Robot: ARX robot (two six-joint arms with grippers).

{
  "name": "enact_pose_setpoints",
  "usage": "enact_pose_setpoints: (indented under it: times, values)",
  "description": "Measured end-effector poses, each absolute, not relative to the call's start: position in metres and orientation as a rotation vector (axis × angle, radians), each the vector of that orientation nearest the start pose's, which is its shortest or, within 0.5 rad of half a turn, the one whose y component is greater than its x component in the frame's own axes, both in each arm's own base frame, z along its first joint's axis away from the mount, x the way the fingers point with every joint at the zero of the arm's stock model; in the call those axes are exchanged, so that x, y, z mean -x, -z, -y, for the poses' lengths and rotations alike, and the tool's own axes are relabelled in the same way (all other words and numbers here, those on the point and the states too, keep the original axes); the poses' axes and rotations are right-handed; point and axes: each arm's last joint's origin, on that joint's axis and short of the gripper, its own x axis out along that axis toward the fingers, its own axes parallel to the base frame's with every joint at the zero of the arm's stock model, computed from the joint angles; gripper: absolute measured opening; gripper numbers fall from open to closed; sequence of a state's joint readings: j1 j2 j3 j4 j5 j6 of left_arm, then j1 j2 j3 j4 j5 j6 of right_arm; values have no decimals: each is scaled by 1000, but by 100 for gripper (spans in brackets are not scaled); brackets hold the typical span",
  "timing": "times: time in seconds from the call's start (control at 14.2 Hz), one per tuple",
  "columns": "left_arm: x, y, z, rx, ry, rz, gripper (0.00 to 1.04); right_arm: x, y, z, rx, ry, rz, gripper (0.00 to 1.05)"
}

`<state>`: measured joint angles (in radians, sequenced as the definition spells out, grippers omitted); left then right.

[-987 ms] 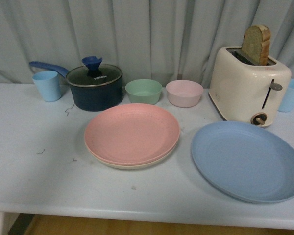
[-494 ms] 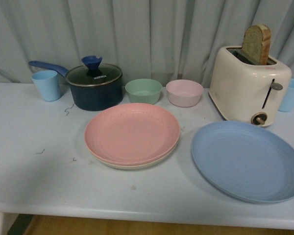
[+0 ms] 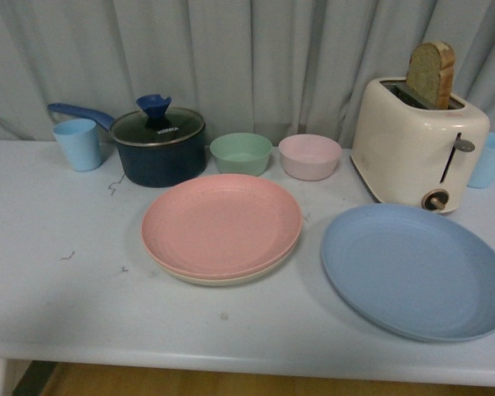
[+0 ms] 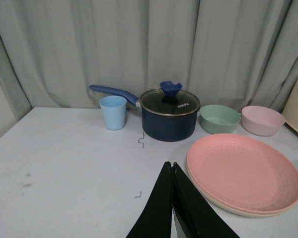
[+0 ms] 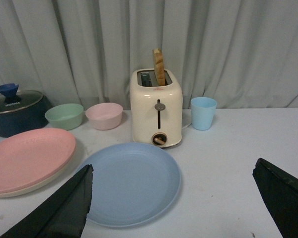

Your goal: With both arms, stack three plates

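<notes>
Three plates (image 3: 417, 268), two bowls (image 3: 242, 153), two cups (image 3: 77, 143).

So the left gripper (image 4: 171, 165) has its fingers pinched tight together, tips touching; the right gripper (image 5: 173, 169) is spread wide apart.

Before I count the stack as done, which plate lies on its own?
The blue plate, flat on the table beside the toaster; the pink plate sits on the cream plate.

I watched front camera look down across whole table (image 3: 49, 297) toward curtain (image 3: 256, 58). Left wrist camera sat low, nearer, over left half; right wrist camera over right half. All three shared pink plate (image 3: 221, 224).
</notes>
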<state>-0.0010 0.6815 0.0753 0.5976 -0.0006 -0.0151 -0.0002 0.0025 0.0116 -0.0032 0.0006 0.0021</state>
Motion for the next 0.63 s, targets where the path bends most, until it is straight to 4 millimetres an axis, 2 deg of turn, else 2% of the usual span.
enact_pose_setpoints:
  times: [0.35, 0.63]
  values:
    - [-132, -166, 0, 15, 0, -12, 2, -97, -167, 0, -2, 1, 6, 98]
    - [-122, -170, 0, 15, 0, 6, 2, -97, -167, 0, -2, 1, 6, 98]
